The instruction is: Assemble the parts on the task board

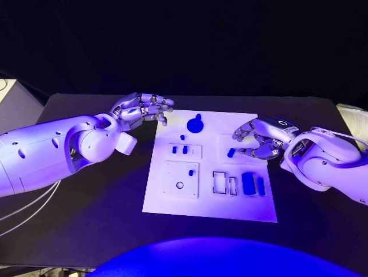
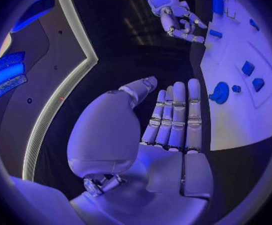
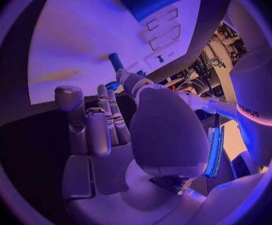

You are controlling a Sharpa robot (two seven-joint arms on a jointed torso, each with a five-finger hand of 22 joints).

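Hovering off the far left corner of the task board [image 1: 210, 208], the left hand [image 1: 142, 108] holds nothing; in its wrist view the fingers [image 2: 176, 116] lie straight and side by side with the thumb a little apart, the palm bare. Just beyond its fingertips, on the board, sits a round blue part with a stub [image 1: 195, 124], and nearer the robot from that hand stand two small blue pegs [image 1: 179, 149] in a raised block. Between this hand and the board's left edge is open black table [image 1: 108, 231], so it has room to swing in without crossing anything.

Further right, two long blue parts lie beside the row of slots near the board's right side, close to the right forearm.

The right hand [image 1: 257, 140] is curled over the board's right half, and a small blue part [image 1: 231, 153] sits at its fingertips; the right wrist view shows a blue piece [image 3: 116, 61] standing up against the thumb tip. It is not pinched yet, and I cannot tell for certain that it is clear of the board. The step in hand seems to be picking or seating this piece. Next it calls for a steady grip and a straight carry to its matching slot, keeping the curled fingers off the pegs and the board's right edge just beside the wrist
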